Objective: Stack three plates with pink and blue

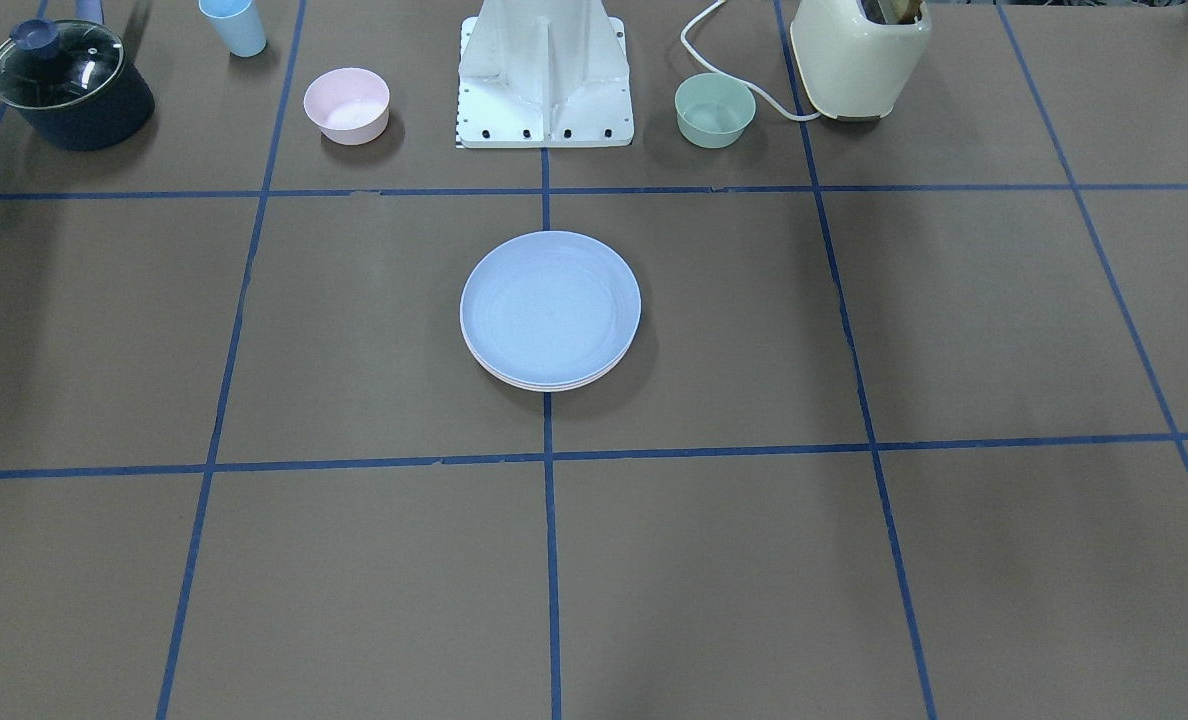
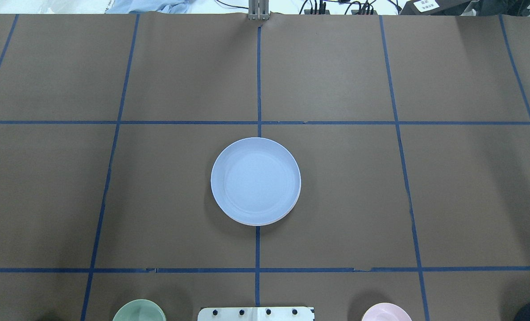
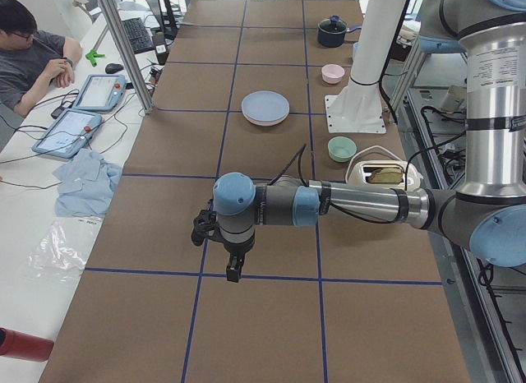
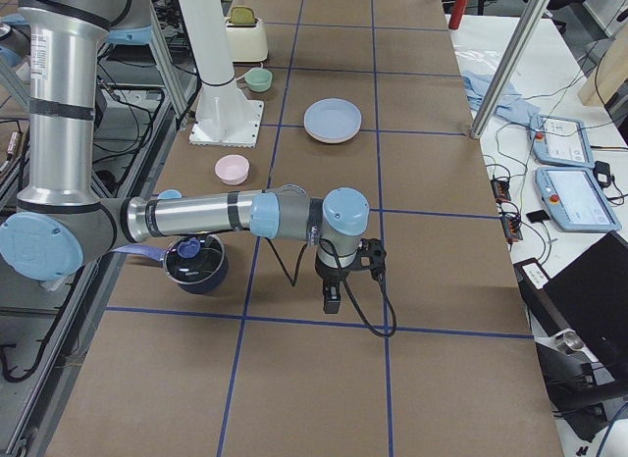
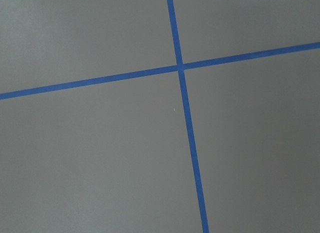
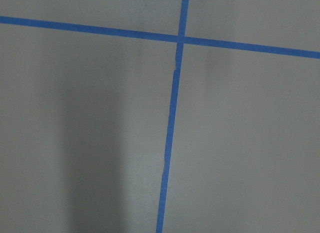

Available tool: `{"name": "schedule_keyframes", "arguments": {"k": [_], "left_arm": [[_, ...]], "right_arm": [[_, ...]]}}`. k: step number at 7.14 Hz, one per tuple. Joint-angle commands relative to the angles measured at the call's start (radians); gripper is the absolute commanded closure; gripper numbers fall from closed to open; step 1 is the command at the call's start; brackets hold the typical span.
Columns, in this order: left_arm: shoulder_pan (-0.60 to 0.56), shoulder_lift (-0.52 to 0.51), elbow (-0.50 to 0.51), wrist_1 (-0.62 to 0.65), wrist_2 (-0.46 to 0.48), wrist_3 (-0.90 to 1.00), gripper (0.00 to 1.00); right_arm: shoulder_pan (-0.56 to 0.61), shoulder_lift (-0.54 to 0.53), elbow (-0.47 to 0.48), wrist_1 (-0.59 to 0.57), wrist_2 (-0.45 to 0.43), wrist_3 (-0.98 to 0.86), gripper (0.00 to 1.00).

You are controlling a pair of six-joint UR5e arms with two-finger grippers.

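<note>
Three plates sit stacked, blue on top, probably light, stiff and slick, best pinched at the rim; both the left gripper and the right gripper are wide open.

Your robot: silver tubes, pale-blue joint caps.
The left arm and right arm carry black cables; the white base shows dark bolt holes.

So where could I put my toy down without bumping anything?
The brown squares left and right of the plate stack are bare. It is crowded along the robot's edge: pot, cup, pink bowl, green bowl and toaster.
</note>
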Motion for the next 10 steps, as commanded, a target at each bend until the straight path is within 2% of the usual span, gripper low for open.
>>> {"name": "schedule_keyframes", "arguments": {"k": [1,10], "left_arm": [[0.0,0.0,0.001,0.0,0.0,0.002,0.0],[0.0,0.021,0.013,0.002,0.002,0.003,0.0]], "right_arm": [[0.0,0.002,0.0,0.0,0.001,0.0,0.0],[0.0,0.002,0.011,0.0,0.005,0.002,0.0]]}}
